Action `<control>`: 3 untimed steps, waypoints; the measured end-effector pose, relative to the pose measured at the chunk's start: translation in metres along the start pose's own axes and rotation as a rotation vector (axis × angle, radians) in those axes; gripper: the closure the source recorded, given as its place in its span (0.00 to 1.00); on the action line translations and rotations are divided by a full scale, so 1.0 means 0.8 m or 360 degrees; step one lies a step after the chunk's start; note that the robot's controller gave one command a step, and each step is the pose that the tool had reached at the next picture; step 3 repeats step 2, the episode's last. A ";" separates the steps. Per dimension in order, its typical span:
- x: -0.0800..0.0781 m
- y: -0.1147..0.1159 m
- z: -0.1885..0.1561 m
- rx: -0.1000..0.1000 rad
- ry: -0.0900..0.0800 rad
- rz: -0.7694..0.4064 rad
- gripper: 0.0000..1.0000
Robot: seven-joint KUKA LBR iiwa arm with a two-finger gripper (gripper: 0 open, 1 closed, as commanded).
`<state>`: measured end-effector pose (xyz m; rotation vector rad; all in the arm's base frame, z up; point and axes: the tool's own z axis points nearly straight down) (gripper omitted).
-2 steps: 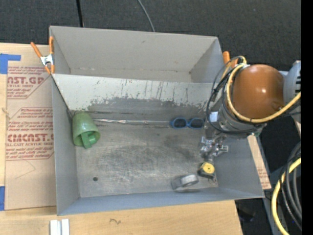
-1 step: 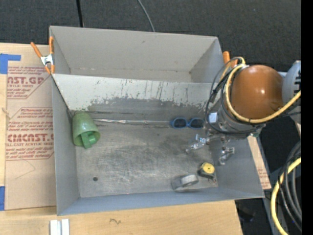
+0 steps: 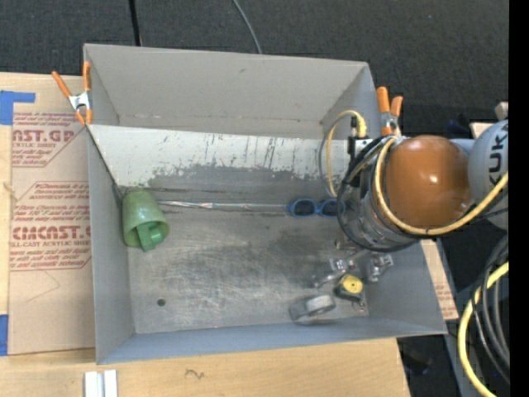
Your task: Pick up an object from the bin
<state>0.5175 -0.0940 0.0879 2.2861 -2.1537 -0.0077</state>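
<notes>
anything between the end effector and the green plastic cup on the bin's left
Yes: the small blue object and a thin grey rod lie between the end effector and the green plastic cup; the blue object sits nearer the end effector.

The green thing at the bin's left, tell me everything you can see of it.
The green thing looks like a small smooth plastic cup, pale green, with a darker, narrower end toward the front of the bin. It lies on its side on the floor against the left wall, near the back corner. The tip of a thin grey rod reaches it.
</notes>
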 end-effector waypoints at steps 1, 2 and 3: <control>0.000 -0.002 -0.003 0.0008 -0.0001 0.0003 1.00; 0.022 -0.013 -0.171 0.0018 0.0005 -0.0010 1.00; 0.022 -0.013 -0.171 0.0018 0.0005 -0.0010 1.00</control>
